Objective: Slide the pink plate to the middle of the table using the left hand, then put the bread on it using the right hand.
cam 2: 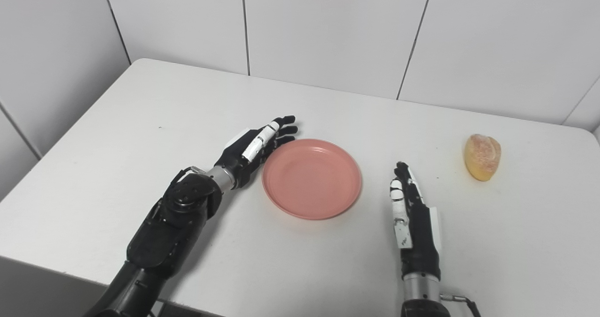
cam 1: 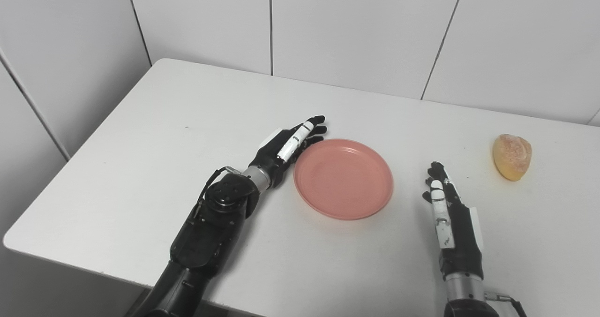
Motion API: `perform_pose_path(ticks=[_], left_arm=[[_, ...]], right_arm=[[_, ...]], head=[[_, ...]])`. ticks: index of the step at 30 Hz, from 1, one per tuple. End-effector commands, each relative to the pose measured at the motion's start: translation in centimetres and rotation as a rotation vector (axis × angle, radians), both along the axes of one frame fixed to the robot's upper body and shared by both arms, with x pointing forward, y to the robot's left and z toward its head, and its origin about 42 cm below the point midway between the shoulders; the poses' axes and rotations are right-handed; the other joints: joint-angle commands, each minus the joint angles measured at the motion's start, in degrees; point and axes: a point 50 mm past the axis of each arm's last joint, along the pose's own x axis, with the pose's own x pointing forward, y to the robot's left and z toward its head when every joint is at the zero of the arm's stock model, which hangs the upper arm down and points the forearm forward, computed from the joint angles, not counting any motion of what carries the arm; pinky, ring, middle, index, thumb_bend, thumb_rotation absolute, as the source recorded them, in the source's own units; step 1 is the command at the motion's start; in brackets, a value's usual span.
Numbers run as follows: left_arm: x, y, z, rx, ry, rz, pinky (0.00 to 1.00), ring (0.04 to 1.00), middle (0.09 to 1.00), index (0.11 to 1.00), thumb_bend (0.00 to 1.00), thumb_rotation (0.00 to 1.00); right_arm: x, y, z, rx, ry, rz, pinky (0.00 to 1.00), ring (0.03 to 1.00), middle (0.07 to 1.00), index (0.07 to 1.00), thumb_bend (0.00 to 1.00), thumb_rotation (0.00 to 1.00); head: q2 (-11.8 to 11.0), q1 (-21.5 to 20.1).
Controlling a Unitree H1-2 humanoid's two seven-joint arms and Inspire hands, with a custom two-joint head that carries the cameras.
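Resting edge-on with fingers straight and holding nothing, the left hand (cam 1: 290,143) flanks the pink plate's (cam 1: 343,178) left rim, apparently for pushing it along the table (cam 1: 140,167), while the right hand (cam 1: 447,214), likewise extended and unloaded, waits short of the bread (cam 1: 512,157) lying far right.

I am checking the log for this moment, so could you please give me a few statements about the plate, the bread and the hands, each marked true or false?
1. The pink plate is empty. True.
2. The bread lies on the plate. False: it lies on the table, far to the plate's right.
3. The left hand is beside the plate's left rim. True.
4. The right hand holds the bread. False: it is open and holds nothing, between plate and bread.
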Motion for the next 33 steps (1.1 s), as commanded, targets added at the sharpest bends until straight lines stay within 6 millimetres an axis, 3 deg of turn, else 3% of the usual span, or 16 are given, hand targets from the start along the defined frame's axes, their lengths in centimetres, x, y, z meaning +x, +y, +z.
perform_pose_path(ticks=[1, 22, 29, 33], left_arm=[[-0.3, -1.9, 0.9, -0.044, -0.002, -0.055, 0.91, 0.916, 0.920, 0.910, 0.33, 1.00], [-1.5, -3.2, -0.7, -0.123, -0.066, 0.021, 0.93, 0.924, 0.934, 0.922, 0.33, 1.00], [-1.7, -3.2, -1.0, -0.145, -0.102, 0.094, 0.93, 0.921, 0.928, 0.918, 0.34, 1.00], [-1.6, -2.7, -1.8, -0.153, -0.112, 0.115, 0.93, 0.925, 0.934, 0.920, 0.34, 1.00]], right_arm=[[0.8, 0.7, 1.4, 0.005, -0.088, 0.005, 0.86, 0.906, 0.913, 0.899, 0.12, 1.00], [1.5, 0.4, 1.3, 0.003, -0.116, -0.028, 0.85, 0.895, 0.901, 0.888, 0.16, 1.00], [2.4, -1.4, 2.4, -0.048, -0.221, -0.090, 0.83, 0.885, 0.893, 0.883, 0.22, 0.99], [3.3, -2.7, 3.7, -0.161, -0.292, -0.150, 0.82, 0.888, 0.891, 0.876, 0.31, 1.00]], head=[[0.1, 0.0], [0.4, -2.7], [0.3, -4.5], [-0.1, -6.6]])
